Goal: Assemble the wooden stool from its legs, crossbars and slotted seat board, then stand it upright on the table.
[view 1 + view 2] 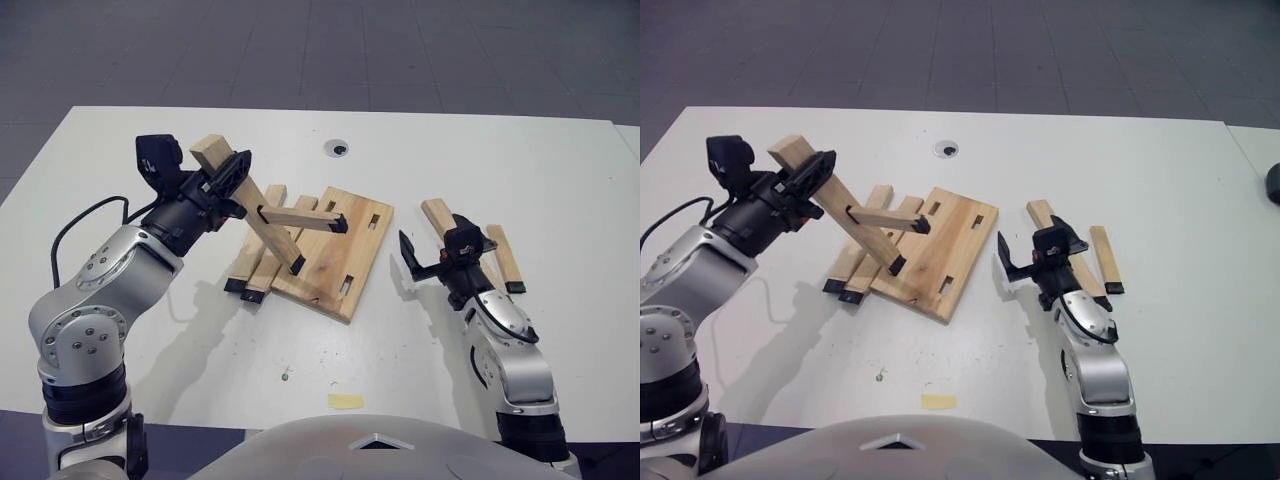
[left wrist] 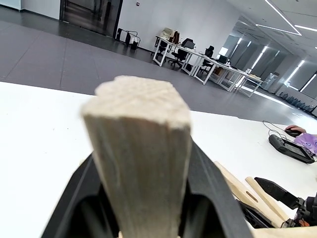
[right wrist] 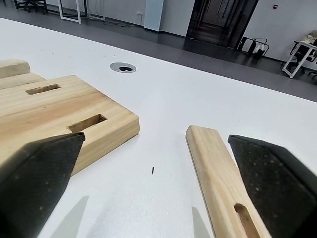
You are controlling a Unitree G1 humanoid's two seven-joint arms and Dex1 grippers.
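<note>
**Left arm holds a leg with crossbar, right arm is empty**

On my left the left gripper is closed on the upper part of a square wooden leg. I hold this leg tilted, with the top end up and away from me. In the left wrist view the top end is pale, rough-sawn wood with rounded corners, pressed between two smooth black fingers. A thinner crossbar sits in a slot of the leg and points to the right; its free end has a black cap. The lower end of the leg also has a black cap and is over the seat board; I cannot tell if it touches.

Below the held leg, more pale legs lie flat and side by side on the white table, black caps toward me. The seat board is a flat rectangular plank with visible grain and several narrow rectangular slots, and its left edge lies beside these legs.

To the right, the right gripper has its fingers spread wide and grips nothing. The pads are black, wedge-shaped and grainy. Between them another leg, with a slot cut in it, lies on the table. Just beside it, farther right, lies a thin flat slat with a black tip.
</note>
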